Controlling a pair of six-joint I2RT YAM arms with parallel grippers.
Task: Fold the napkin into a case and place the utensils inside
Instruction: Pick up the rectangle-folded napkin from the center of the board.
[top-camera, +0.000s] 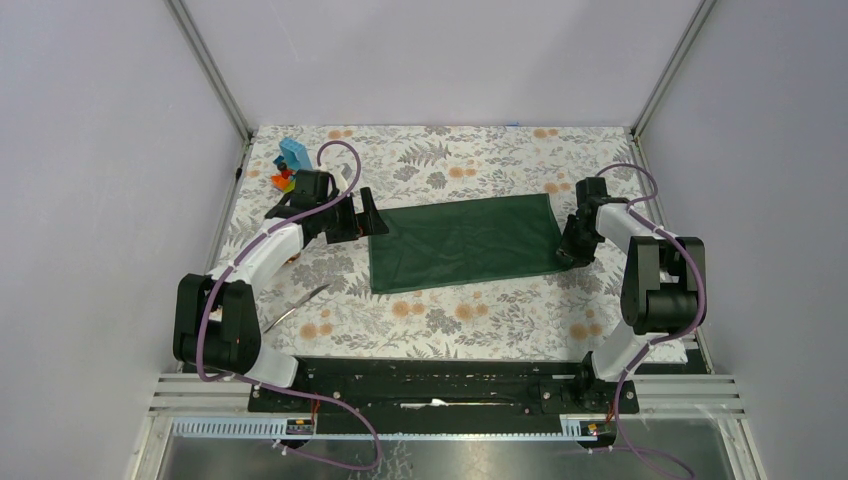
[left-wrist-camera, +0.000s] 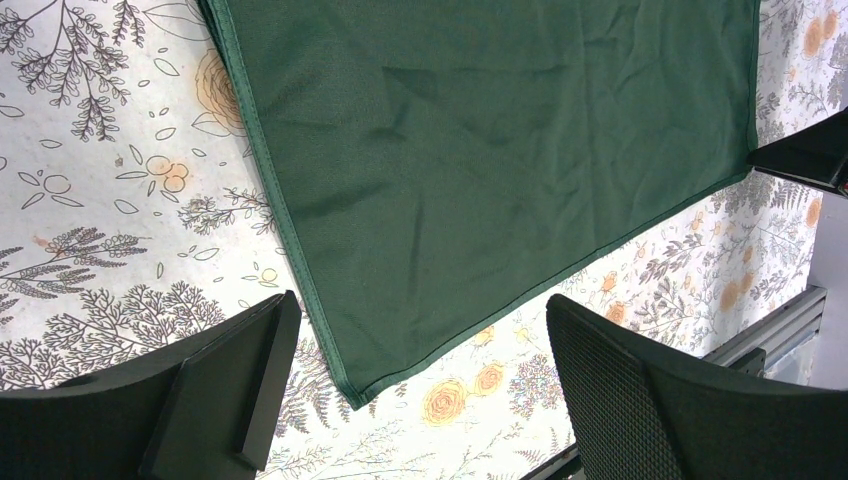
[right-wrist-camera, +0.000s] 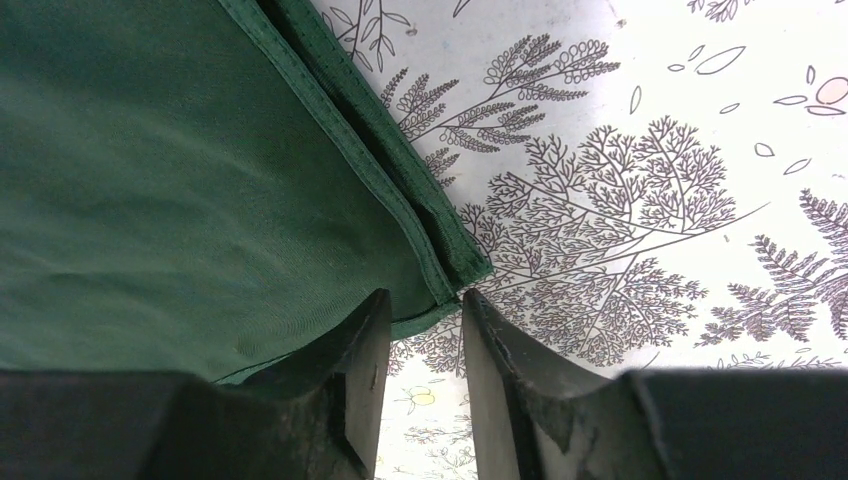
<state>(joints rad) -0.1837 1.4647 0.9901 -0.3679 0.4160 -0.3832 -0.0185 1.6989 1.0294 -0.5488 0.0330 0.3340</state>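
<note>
The napkin (top-camera: 465, 245) is plain dark green, the table covering (top-camera: 450, 310) white with grey ferns and orange flowers, blocks (top-camera: 292, 155) blue, red, orange and yellow.

Toy blocks (top-camera: 291, 163) fill the far-left corner; bare covering (top-camera: 450, 315) stretches in front of the napkin (top-camera: 465, 240).

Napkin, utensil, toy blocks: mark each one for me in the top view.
napkin (top-camera: 465, 243), top view, middle of the green cloth.
utensil (top-camera: 298, 305), top view, midway along the thin metal piece.
toy blocks (top-camera: 293, 155), top view, on the blue block.
</note>
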